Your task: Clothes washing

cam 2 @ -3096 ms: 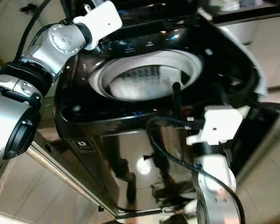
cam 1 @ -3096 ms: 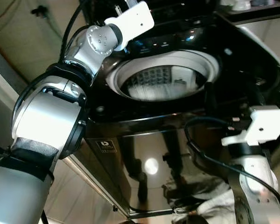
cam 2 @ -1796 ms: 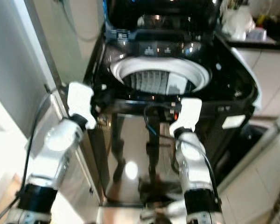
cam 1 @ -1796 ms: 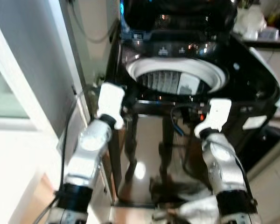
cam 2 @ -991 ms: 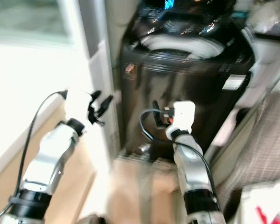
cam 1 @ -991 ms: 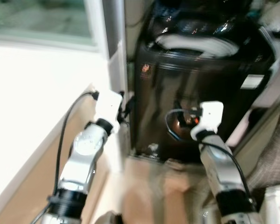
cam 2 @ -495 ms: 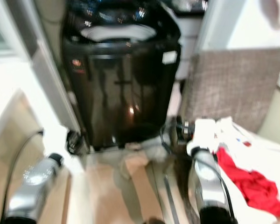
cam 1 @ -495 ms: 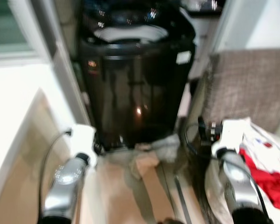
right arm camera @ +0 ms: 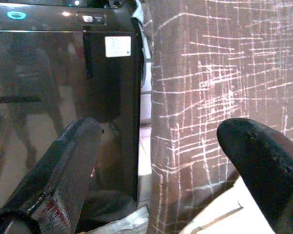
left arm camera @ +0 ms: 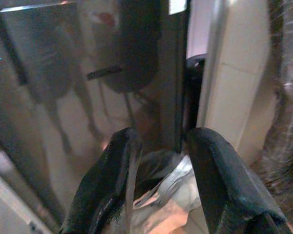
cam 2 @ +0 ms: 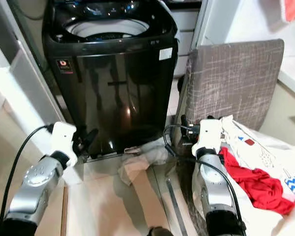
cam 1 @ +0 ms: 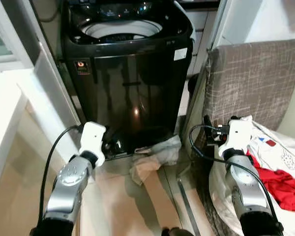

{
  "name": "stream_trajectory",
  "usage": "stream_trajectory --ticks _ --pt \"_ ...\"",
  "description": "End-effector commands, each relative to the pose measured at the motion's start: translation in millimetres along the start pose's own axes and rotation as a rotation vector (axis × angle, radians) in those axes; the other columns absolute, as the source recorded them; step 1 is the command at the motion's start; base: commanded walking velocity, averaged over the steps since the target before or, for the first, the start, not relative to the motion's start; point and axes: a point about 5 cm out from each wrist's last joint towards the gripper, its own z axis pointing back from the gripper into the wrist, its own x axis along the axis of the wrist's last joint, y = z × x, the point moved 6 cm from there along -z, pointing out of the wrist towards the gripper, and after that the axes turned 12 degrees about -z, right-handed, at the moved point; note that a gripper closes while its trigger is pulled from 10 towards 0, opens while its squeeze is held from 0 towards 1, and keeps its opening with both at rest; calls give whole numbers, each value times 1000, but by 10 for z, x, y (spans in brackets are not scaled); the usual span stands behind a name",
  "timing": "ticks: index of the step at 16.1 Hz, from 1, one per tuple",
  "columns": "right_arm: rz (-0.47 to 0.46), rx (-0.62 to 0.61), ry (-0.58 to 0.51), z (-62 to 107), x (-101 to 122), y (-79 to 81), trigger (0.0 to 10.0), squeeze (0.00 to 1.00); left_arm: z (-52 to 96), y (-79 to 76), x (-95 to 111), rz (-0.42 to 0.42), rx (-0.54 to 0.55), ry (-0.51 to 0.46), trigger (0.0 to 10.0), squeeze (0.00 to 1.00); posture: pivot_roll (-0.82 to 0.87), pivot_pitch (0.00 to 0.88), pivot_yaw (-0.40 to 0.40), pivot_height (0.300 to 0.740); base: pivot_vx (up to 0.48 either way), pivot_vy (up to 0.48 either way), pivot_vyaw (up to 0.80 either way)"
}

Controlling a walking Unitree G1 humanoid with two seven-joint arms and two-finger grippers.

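A big black washing machine [cam 1: 128, 73] stands in front of the robot. Its top is open, and the white ring of the tub [cam 1: 119, 29] shows inside. The shiny front reflects the room. A small white sticker [cam 1: 180, 54] sits near the top corner on the robot's right side.

On the floor, right at the foot of the machine, lies a crumpled pale cloth [cam 1: 155, 155]. It touches the machine's bottom edge.

To the right of the machine stands a brown panel with a scratchy white pattern [cam 1: 250, 83]. Below it, on the robot's right, is a heap of clothes: a white garment with small prints [cam 1: 273, 150] and a red garment [cam 1: 282, 184] lying on top of it.

The left pincer [left arm camera: 158, 165] is held low, near the bottom of the machine. Its two black fingers [left arm camera: 110, 180] are a little apart, with nothing between them. Past them the pale cloth can be seen on the floor.

The right pincer [right arm camera: 161, 161] is held near the edge of the brown panel, just beside the heap of clothes. Its fingers [right arm camera: 63, 165] are spread wide and hold nothing.

Both silver arms [cam 1: 71, 182] reach forward from the bottom of the head views, each with a black cable [cam 1: 51, 157] looping off it.
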Motion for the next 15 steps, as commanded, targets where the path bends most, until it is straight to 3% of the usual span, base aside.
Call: stream_trajectory --ticks 1,8,9,12,15 --pt "-9 -10 -12 -35 36 -8 10000 0 -29 -14 77 -19 -21 -29 10000 0 -131 0 18 727 0 0 -581" --pt "4 12 -24 -71 74 19 10000 0 -64 -193 248 -83 -132 -111 10000 0 -141 0 27 727 0 0 -587" --pt "4 21 -25 -68 65 47 10000 0 -72 -232 290 -133 -165 -135 10000 0 -142 0 31 727 435 0 -594" --pt "0 26 -24 -60 51 74 10000 0 -72 -330 369 -131 -255 -175 10000 0 -152 0 39 727 480 0 -587" --pt "52 24 -12 -61 23 65 10000 0 -124 -277 318 -167 -225 -141 10000 0 -165 0 47 723 0 0 -390"
